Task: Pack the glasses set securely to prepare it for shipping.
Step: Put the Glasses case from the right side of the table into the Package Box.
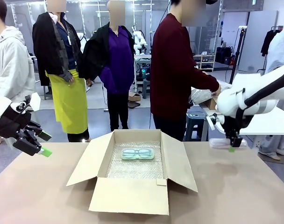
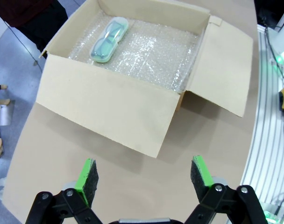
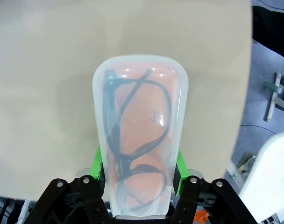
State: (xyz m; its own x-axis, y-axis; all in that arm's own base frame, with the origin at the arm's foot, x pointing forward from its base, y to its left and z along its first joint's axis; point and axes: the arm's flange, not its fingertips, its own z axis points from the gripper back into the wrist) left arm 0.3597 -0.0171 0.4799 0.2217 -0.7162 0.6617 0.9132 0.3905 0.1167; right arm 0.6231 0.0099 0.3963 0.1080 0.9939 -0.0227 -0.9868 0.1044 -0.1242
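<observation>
- Mint-green and see-through, one glasses case [image 1: 138, 153] lies flat inside the open cardboard box [image 1: 132, 198]. It rests on the bubble wrap [image 1: 132, 171] lining the floor, close to the far wall, with dark frames showing through it.
- The pale pink case [image 3: 137, 116] is in the right gripper [image 1: 231, 145], pinched across its width near one end by the green pads. Most of its length juts out past the fingers, and dark frames show inside it too.
- From the front, that case hangs low over the far right part of the desk [image 1: 235, 186], well apart from the box. It has cleared the surface.
- The left gripper [image 2: 144, 179] is spread wide and holds nothing. It hovers over the desk on the box's left side, tilted towards the box.
- My read is that the step in hand is bringing the second case over to the box, so the set is half packed.
- The next move, as I judge it, calls for enough height to clear the right flap, which slopes down and outward. Then comes a carry towards the middle and a gentle set-down on the bare wrap on the near side of the green case, where there is room.
- All four flaps are open, so cushioning on top and closing the box are not yet done.
</observation>
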